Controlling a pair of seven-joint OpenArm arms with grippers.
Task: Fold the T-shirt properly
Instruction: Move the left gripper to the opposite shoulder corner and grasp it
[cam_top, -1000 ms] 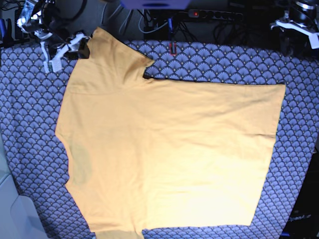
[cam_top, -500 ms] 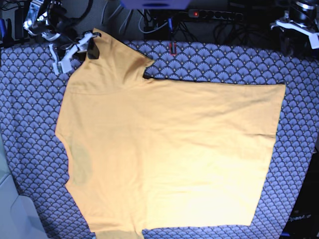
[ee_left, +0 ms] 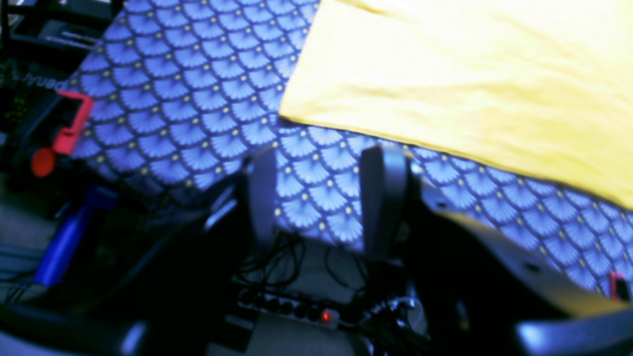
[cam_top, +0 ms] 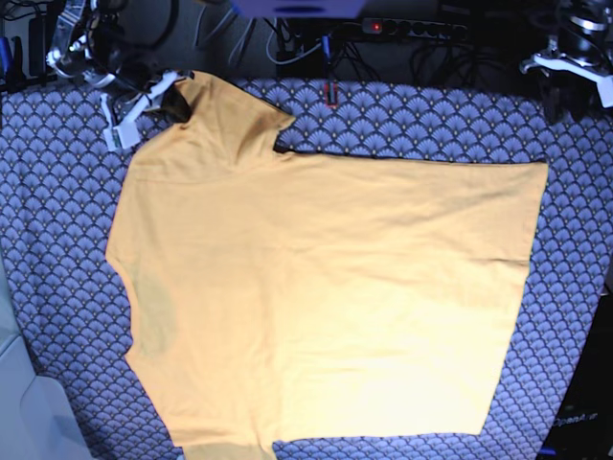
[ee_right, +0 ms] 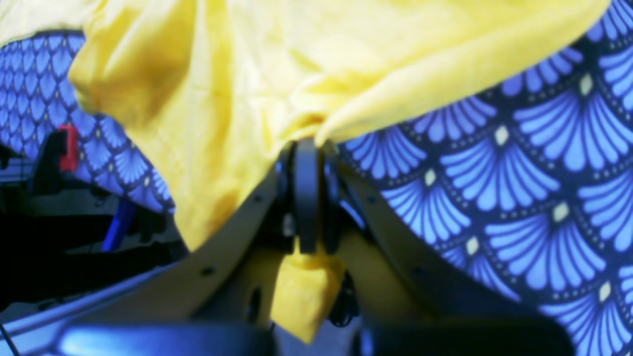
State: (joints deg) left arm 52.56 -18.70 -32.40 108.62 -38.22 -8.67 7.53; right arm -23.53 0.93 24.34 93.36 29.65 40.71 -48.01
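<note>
The T-shirt lies spread flat over most of the bench, on a blue scallop-patterned cloth that shows around its edges. One sleeve juts toward the far edge of the cloth.

The right end effector sits at the outer corner of that sleeve, its two sides pressed together and clamped on a pinch of the T-shirt's fabric. In the right wrist view the yellow cloth bunches and puckers where it enters the grip, and a small tab of it sticks out below the fingers. In the base view this end effector is at the sleeve's tip.

The left end effector is well away from the sleeve, beyond the T-shirt's straight hem, its fingers spread apart with nothing between them, hanging over the cloth's edge.
</note>
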